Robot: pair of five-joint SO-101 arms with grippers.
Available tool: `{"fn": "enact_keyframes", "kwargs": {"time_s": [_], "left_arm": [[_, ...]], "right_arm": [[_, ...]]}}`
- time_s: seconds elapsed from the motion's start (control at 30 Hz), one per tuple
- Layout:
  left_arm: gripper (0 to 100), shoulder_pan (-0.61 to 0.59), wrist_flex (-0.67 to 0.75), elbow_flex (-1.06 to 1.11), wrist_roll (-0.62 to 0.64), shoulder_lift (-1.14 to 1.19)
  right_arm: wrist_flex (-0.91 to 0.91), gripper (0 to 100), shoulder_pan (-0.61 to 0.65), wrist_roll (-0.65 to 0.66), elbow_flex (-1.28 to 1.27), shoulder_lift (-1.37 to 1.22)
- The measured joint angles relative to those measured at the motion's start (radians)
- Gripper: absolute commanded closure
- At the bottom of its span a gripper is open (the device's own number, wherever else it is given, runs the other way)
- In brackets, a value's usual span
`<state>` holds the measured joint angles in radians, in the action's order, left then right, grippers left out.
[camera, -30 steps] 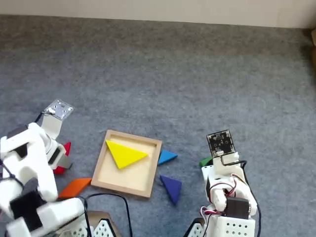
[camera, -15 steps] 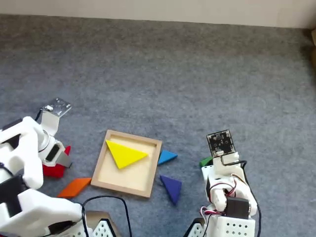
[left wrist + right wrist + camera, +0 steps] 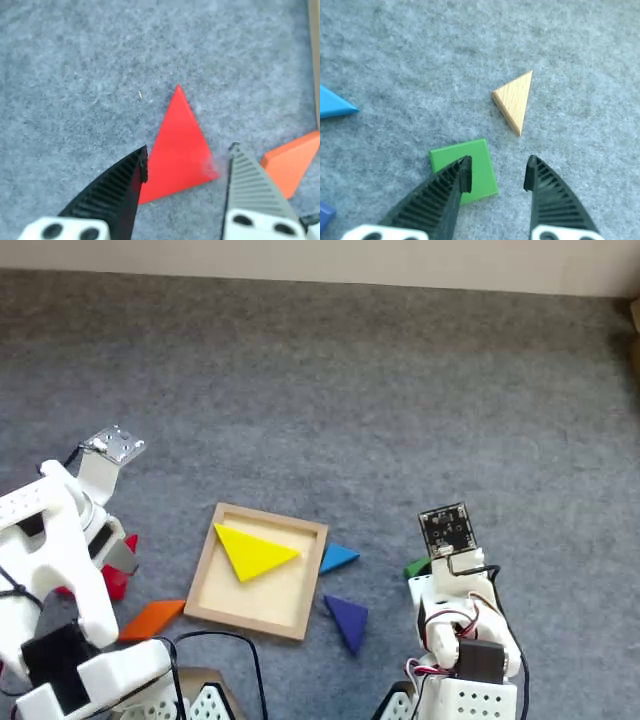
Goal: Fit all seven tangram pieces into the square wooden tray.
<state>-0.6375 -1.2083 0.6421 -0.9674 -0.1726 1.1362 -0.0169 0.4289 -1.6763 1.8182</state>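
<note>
**Left tool open astride red triangle; one piece of seven in tray**

We find the left tool's jaws apart, one on either side of the red triangle. This piece lies flat on the table, on the left arm's side of the tray. The right tool is also apart and empty, above the green square.

We judge progress as early. The yellow triangle is in the tray. Six pieces remain outside:
- the red triangle
- the orange piece
- the green square
- the wood triangle
- the pale blue triangle
- the dark blue triangle

One obstruction is noted. The orange piece lies just beside the red, so a closing grip may nudge it.
</note>
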Motion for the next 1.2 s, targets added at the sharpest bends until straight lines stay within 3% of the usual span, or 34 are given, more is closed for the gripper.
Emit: {"fn": "enact_keyframes", "kwargs": {"time_s": [0.23, 0.47, 0.7, 1.2], "left_arm": [[71, -0.003, -0.021, 0.000, -0.126, -0.017], [71, -0.097, -0.021, 0.000, -0.310, -0.017], [71, -0.118, -0.021, 0.057, -0.327, -0.018], [71, -0.118, 0.330, 0.249, -0.327, -0.037]], "right_arm": [[0.000, 81.8, 0.000, 0.000, 0.000, 0.000], [0.000, 81.8, 0.000, 0.000, 0.000, 0.000], [0.000, 81.8, 0.000, 0.000, 0.000, 0.000], [0.000, 81.8, 0.000, 0.000, 0.000, 0.000]]}}
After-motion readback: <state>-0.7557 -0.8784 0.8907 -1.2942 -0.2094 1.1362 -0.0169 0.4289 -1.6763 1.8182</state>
